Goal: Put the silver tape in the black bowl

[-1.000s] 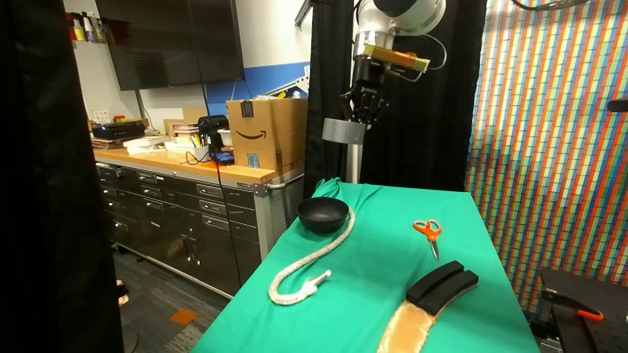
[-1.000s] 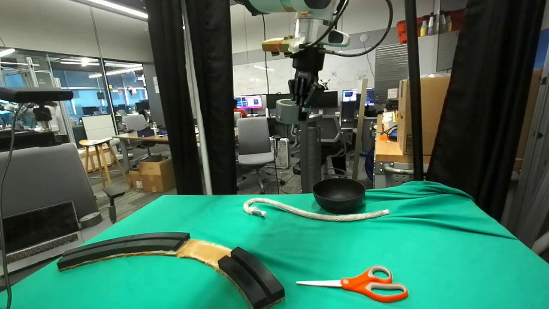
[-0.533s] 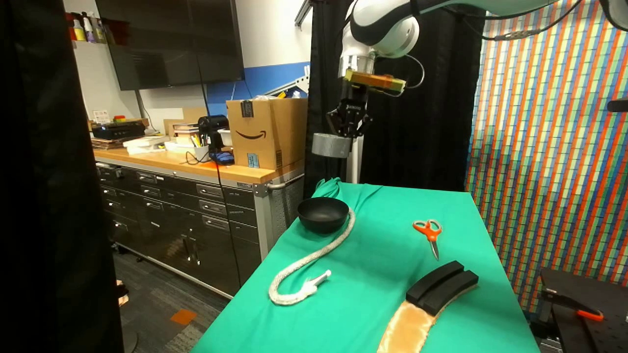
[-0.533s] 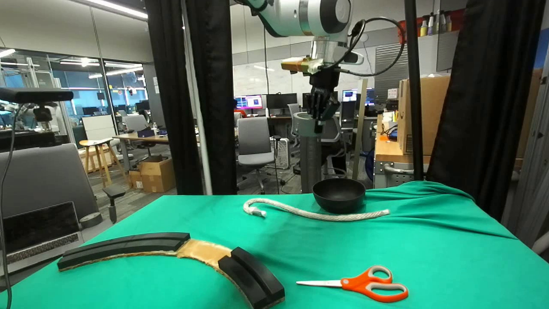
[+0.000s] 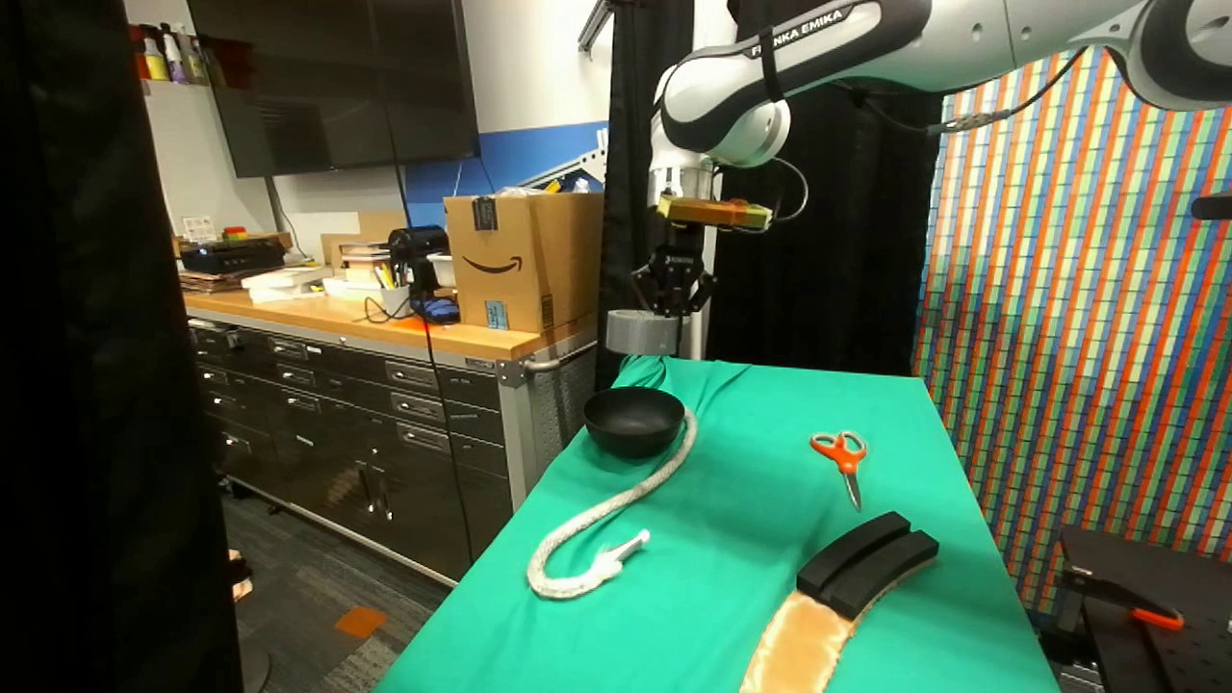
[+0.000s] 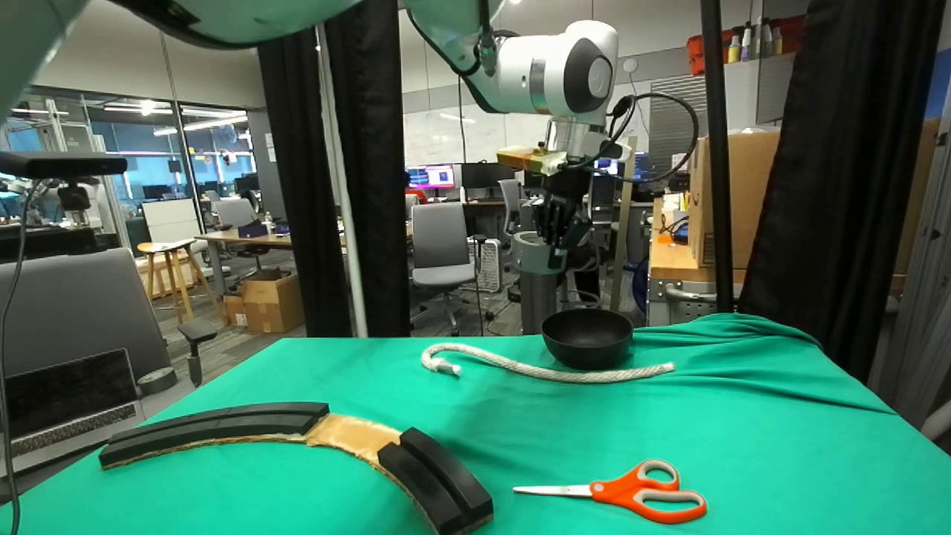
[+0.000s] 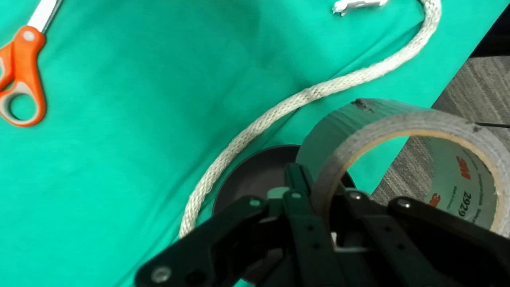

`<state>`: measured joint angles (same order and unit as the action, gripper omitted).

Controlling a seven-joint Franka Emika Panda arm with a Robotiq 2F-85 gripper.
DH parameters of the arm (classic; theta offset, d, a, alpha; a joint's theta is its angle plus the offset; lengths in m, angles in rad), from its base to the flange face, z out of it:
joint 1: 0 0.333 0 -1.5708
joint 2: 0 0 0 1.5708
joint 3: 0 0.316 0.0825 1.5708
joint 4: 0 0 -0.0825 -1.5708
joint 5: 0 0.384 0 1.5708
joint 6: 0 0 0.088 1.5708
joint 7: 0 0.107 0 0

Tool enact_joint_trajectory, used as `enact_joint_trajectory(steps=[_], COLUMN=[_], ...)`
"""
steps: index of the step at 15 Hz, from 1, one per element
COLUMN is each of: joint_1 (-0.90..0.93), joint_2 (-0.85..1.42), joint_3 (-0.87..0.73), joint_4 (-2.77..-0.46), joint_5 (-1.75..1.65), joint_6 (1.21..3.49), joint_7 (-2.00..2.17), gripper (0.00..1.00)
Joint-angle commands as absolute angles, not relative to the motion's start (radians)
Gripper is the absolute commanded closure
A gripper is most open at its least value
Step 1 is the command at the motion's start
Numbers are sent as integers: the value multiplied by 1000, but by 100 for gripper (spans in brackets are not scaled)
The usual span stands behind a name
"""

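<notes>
slvr tape (image 7: 454, 181): 3m, 2929 | arm (image 5: 948, 43): franka emika | box (image 5: 525, 269): arrow logo

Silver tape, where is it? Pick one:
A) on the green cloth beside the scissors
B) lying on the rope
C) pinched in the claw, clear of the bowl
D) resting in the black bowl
C: in both exterior views the silver tape hangs apart from the black bowl, and the wrist view shows the claw closed on one side of its ring.
</notes>
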<state>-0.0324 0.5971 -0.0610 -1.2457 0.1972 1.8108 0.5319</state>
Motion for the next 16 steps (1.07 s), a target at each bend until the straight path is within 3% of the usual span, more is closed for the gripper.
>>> enact_joint_trajectory(steps=[1, 16], joint_1=[-38, -103], joint_2=[657, 841], joint_3=[-61, -61], joint_4=[-1164, -985], joint_5=[222, 258], joint_6=[1791, 1773], joint_7=[546, 547], gripper=[90, 90])
